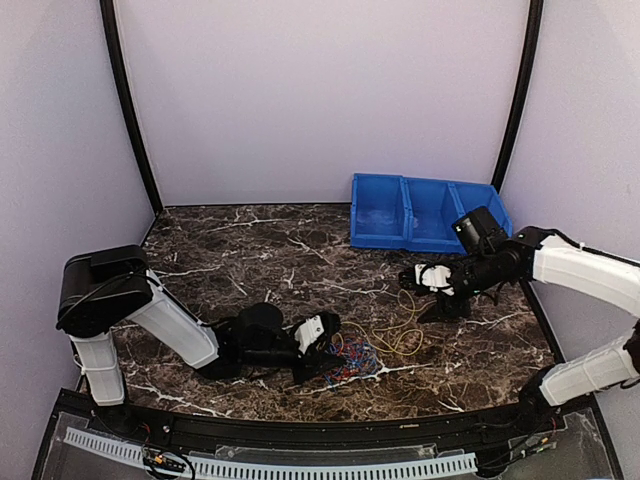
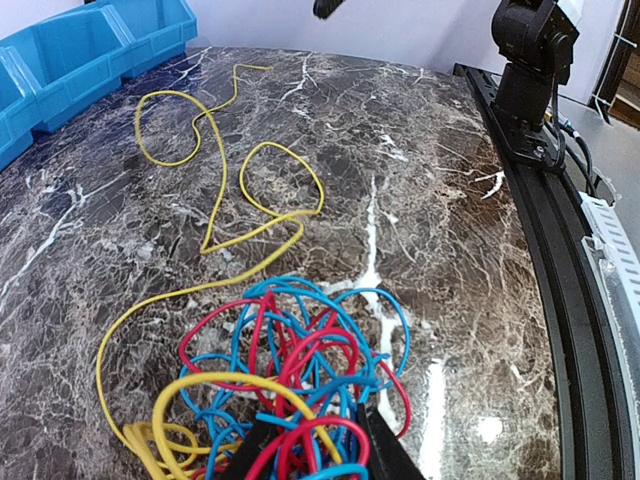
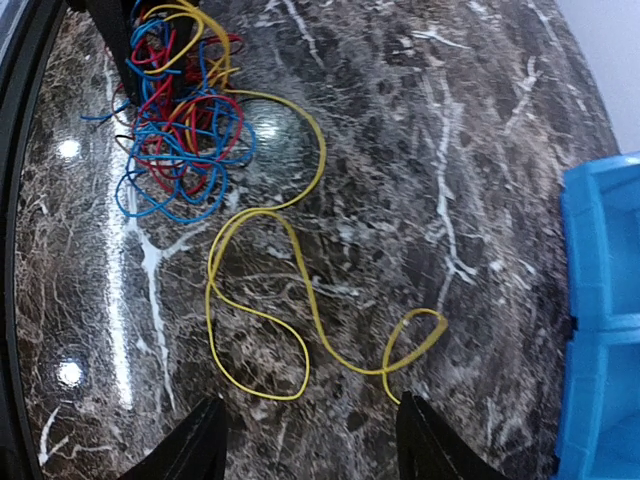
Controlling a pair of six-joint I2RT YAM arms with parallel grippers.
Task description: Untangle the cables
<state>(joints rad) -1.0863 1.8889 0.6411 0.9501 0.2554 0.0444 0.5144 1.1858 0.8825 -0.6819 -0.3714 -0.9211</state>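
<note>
The cables form a red and blue tangle (image 1: 352, 358) on the marble table, near the front middle. My left gripper (image 1: 330, 335) lies low at its left side, partly open; red and blue loops pass between its black fingers (image 2: 385, 452). A long yellow cable (image 1: 400, 328) trails out of the tangle toward the right, lying in loose loops (image 2: 225, 180). My right gripper (image 1: 415, 275) hovers above the far end of the yellow cable (image 3: 300, 290), open, with nothing between its fingers (image 3: 200, 440). The tangle (image 3: 180, 120) shows at the top left of the right wrist view.
A blue bin (image 1: 425, 215) with several compartments stands at the back right by the wall. A black rail (image 1: 300, 435) runs along the front edge. The right arm's base (image 2: 530, 50) stands at the front right corner.
</note>
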